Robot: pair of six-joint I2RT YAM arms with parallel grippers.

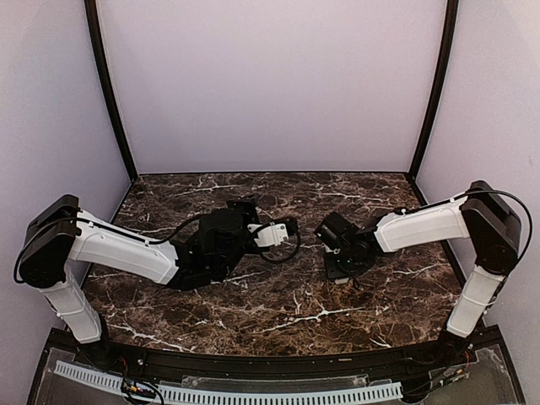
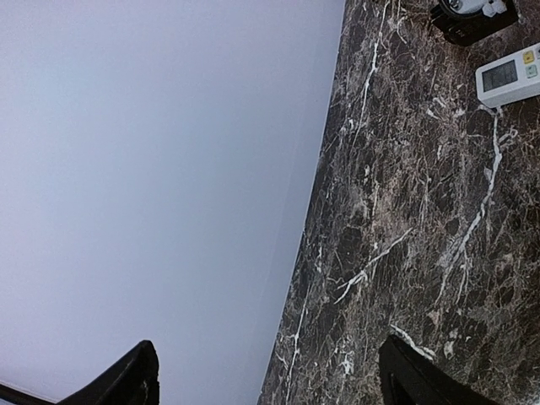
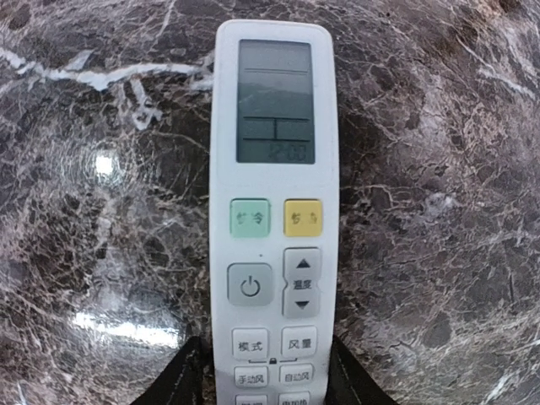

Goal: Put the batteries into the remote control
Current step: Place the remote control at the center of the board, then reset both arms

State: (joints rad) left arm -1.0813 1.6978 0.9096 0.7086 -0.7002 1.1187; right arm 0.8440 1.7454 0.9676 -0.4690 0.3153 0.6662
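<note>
— Where was the left arm?
— Stretched in from the left over the dark marble table. The left gripper had its fingers spread wide with nothing between them. Its camera took in the pale back wall on one side and the tabletop on the other.
— And the remote control?
— The remote control was face up against the marble, right of centre. Its screen was at the end away from the right wrist camera, with a green and a yellow button below it. Whether it rested on the table or hung just above, I couldn't tell. Its screen end also showed at the right edge of the left wrist view.
— Was it held?
— It was being let go. The right gripper was opening around its lower end, one finger beside each long edge. From overhead, under the right arm, I couldn't pick the remote out for sure.
</note>
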